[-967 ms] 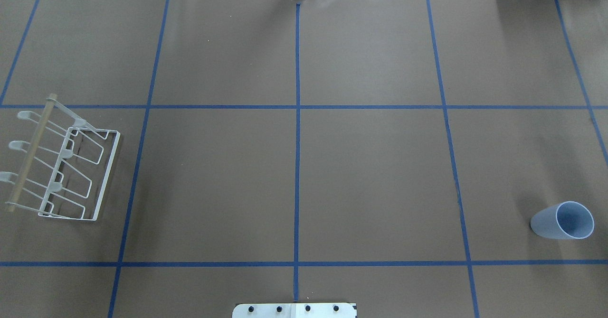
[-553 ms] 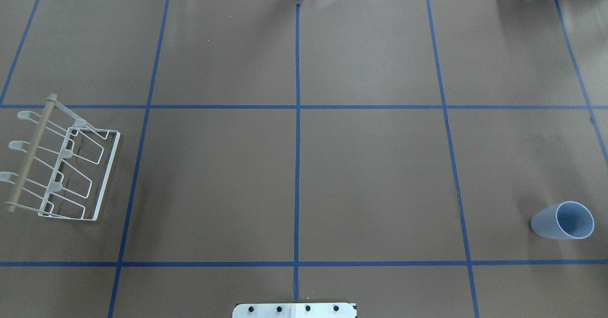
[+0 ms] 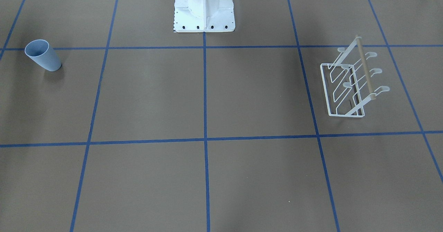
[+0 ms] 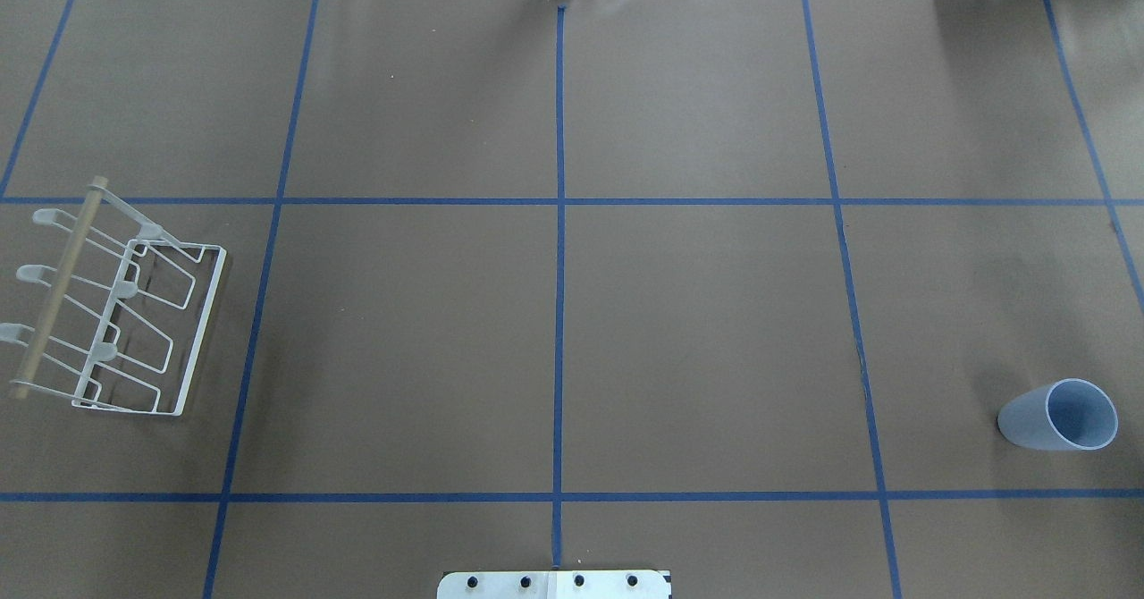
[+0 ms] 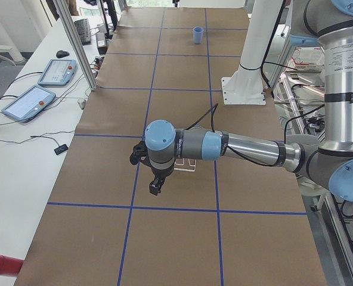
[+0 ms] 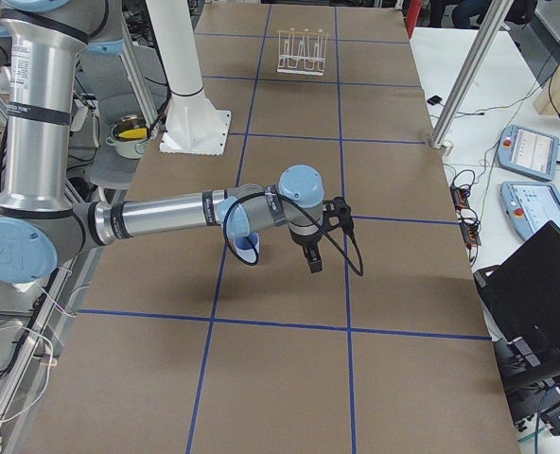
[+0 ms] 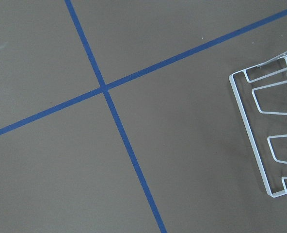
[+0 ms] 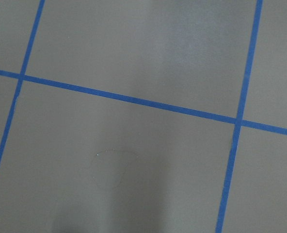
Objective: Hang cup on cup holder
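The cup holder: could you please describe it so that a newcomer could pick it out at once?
On the brown table gridded with blue tape, look to the overhead view's far left edge, middle row. There stands the cup holder, a small white wire rack. Its angled prongs and tan wooden rod set it apart from the pale blue cup at the far right.

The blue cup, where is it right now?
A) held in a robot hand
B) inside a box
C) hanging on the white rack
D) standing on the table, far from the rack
D: the cup stands by itself at one end of the brown table, and the cup holder sits at the other end with nothing hanging on it.
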Robot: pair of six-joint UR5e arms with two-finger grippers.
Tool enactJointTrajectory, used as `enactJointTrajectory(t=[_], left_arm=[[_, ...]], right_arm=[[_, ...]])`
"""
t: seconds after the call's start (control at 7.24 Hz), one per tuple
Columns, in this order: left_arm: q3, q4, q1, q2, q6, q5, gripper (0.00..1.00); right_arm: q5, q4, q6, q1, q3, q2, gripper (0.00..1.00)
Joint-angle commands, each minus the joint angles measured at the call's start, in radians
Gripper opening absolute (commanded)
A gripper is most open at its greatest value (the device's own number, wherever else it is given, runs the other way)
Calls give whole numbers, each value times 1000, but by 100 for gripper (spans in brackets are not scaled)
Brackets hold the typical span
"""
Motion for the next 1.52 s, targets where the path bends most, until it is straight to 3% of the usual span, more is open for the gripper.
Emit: enactJointTrajectory(t=[0.0, 0.14, 0.41, 0.55, 0.97, 1.11, 1.24, 1.38], left_arm=[[0, -1, 0, 0, 0, -4, 99], [0, -1, 0, 0, 0, -4, 99], [0, -9, 0, 0, 0, -4, 99], [0, -16, 0, 1, 0, -4, 99], [-4, -21, 0, 5, 2, -4, 99], [-9, -21, 0, 5, 2, -4, 99], [-9, -21, -2, 5, 2, -4, 99], [-9, -21, 0, 5, 2, -4, 99]], right_arm=[[-127, 56, 215, -200, 127, -81, 100], [-157, 89, 251, -260, 178, -145, 100], [-224, 279, 378, -383, 180, -262, 100], [-296, 311, 430, -466, 179, -279, 100], [-354, 321, 463, -542, 151, -293, 84], [-354, 400, 465, -545, 107, -298, 77], [-352, 446, 465, -552, 78, -299, 60], [-346, 447, 463, -554, 79, -299, 18]])
